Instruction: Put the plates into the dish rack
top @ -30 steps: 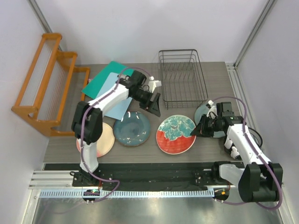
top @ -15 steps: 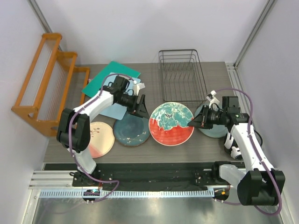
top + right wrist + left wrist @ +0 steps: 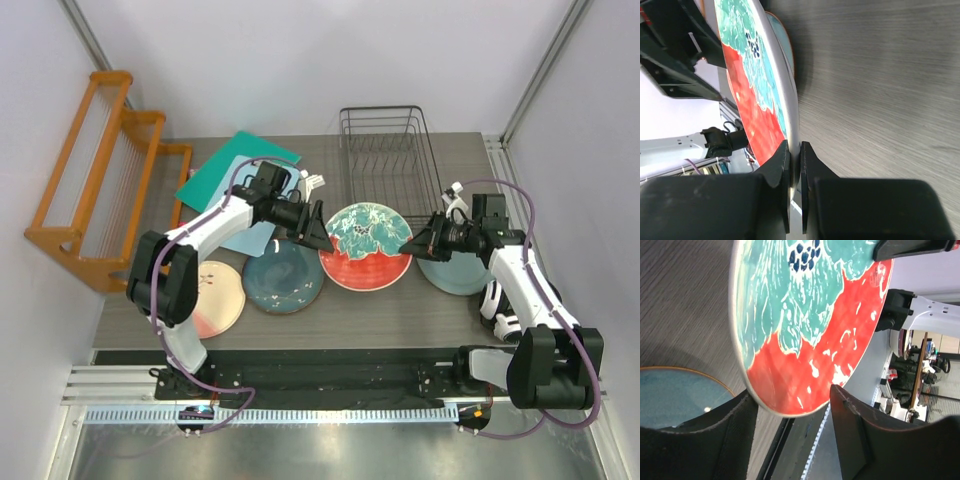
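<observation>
The right gripper (image 3: pixel 408 243) is pinching the right rim of the red-and-teal floral plate (image 3: pixel 365 245). Its wrist view shows both fingers (image 3: pixel 782 160) pressed flat against the rim from either side. The plate is tilted up off the table (image 3: pixel 400 310), just in front of the dish rack (image 3: pixel 390 180). From above, its far edge overlaps the rack's near wire.

The left gripper (image 3: pixel 312 232) is at the plate's opposite rim with its fingers (image 3: pixel 695 440) spread. The rim passes between them (a clear gap shows beside one finger), so nothing is clamped there.

The dark teal speckled plate (image 3: pixel 280 278) lies flat just left of the lifted one. The pink-and-cream plate (image 3: pixel 218 298) lies further left, and the pale grey-green plate (image 3: pixel 455 272) is partly under the right arm.
</observation>
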